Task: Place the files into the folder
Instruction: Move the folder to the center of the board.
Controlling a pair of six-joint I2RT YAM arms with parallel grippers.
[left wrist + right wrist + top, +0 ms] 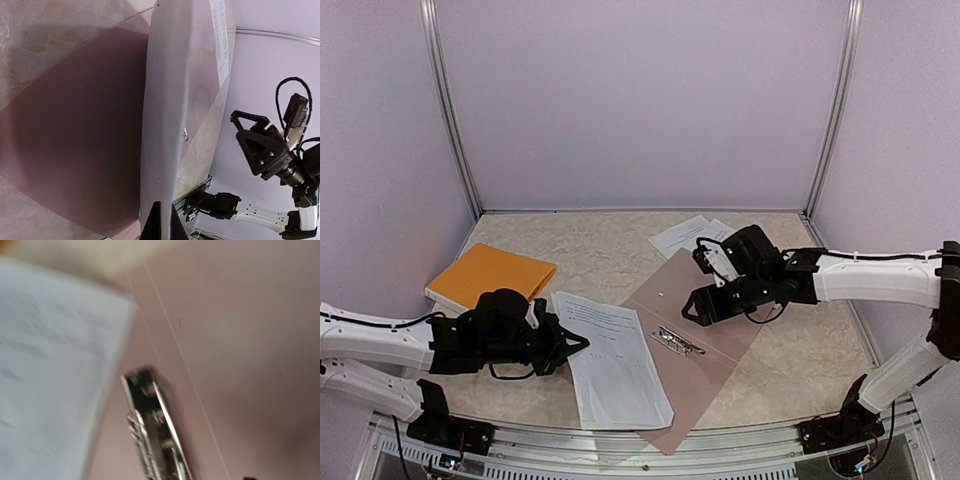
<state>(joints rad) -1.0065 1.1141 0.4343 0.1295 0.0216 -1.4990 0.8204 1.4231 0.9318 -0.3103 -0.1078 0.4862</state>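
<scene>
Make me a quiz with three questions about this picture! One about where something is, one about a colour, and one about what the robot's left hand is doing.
1. Where is the metal clip?
A) on the pink folder
B) on the back wall
C) on the bare tabletop

2. What colour is the flat pad at the left?
A) green
B) orange
C) blue

3. What is the left hand doing?
A) wide open, high in the air
B) shut on the edge of the printed sheet
C) holding the clip

Answers:
1 A, since the clip sits in the middle of the open pink folder.
2 B, since the top view shows the pad plainly orange.
3 B, since the left wrist view shows the fingers pinched together on the sheet's edge.
</scene>
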